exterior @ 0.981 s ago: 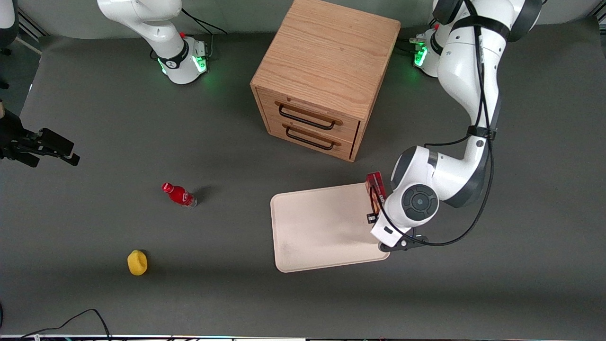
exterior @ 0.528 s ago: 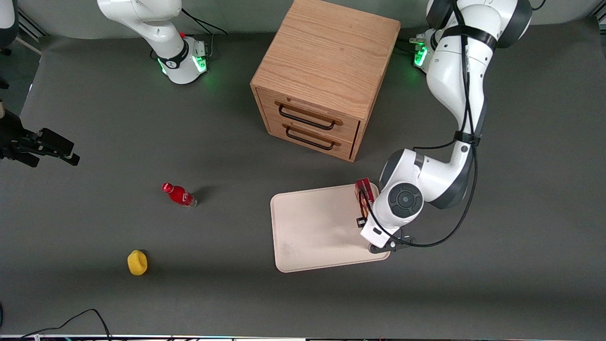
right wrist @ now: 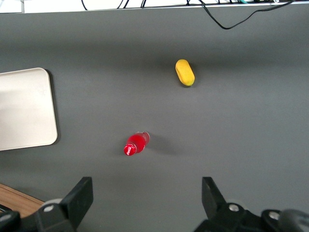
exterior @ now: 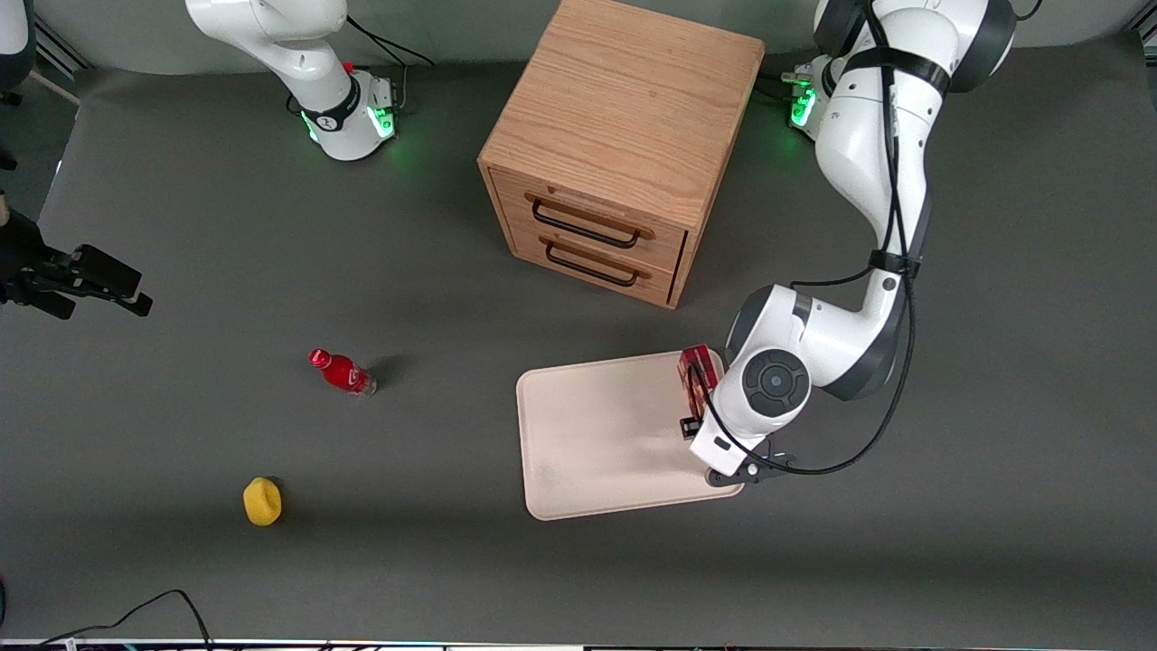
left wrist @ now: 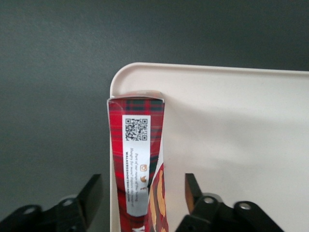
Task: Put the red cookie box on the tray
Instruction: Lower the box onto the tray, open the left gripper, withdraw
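Red cookie box (left wrist: 136,169) lies between the tool's (left wrist: 143,195) spread fingers, on tray (left wrist: 231,145).

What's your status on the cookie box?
Gripper open, straddling red cookie box. Box lying along tray rim, near a corner. Nothing in the way.

My working arm is glossy white with dark grey bands at the joints and a round grey cap on the wrist. A black cable runs down its length, strapped on by black bands. Its base glows green. The pincer (left wrist: 142,193), over the tray's right edge, has black fingers (left wrist: 91,193) with silver screws.
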You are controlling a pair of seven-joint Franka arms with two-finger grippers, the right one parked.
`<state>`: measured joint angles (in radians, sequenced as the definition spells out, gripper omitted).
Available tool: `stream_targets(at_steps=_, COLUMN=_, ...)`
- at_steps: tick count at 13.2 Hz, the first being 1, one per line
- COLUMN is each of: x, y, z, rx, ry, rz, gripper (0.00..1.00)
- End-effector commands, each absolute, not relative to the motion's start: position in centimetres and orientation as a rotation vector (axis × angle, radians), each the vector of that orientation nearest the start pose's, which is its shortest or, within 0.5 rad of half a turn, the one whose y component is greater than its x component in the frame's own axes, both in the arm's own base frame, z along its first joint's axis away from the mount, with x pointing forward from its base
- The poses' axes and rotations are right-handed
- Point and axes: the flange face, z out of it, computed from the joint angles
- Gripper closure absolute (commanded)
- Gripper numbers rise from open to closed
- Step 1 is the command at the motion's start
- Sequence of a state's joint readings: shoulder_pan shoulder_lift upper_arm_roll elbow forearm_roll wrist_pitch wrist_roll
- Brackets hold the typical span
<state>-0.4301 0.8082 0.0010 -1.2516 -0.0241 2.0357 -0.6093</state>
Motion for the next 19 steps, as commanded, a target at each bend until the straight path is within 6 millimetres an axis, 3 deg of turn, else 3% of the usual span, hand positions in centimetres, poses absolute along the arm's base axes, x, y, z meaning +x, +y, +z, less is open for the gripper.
stream_targets(at_steps=1, x=67.7, y=-27.6, z=34.9, rx=-3.086, ry=-0.366, rz=0.133, gripper=0.00)
stream_targets(at_steps=3, x=67.3, y=-21.4, z=41.5, rx=-3.084, ry=-0.329, rz=0.202, gripper=0.00)
stream_targets(at_steps=5, x=66.5, y=-15.4, z=46.0, rx=-3.103, ry=-0.028, rz=0.234, gripper=0.00)
stream_targets(at_steps=6, x=66.0, y=-12.4, z=47.4, rx=-3.107, ry=0.036, rz=0.228, gripper=0.00)
stream_targets(at_steps=8, x=64.1, y=-7.6, z=49.1, rx=-3.069, ry=0.035, rz=0.183, gripper=0.00)
stream_targets(at_steps=12, x=58.6, y=0.9, z=49.3, rx=-3.106, ry=0.054, rz=-0.117, gripper=0.00)
stream_targets(at_steps=14, x=58.0, y=1.8, z=52.0, rx=-3.105, ry=0.114, rz=-0.085, gripper=0.00)
stream_targets(at_steps=17, x=57.6, y=1.6, z=56.2, rx=-3.122, ry=0.112, rz=-0.010, gripper=0.00)
stream_targets(at_steps=19, x=58.7, y=0.8, z=55.6, rx=-3.122, ry=0.133, rz=-0.006, gripper=0.00)
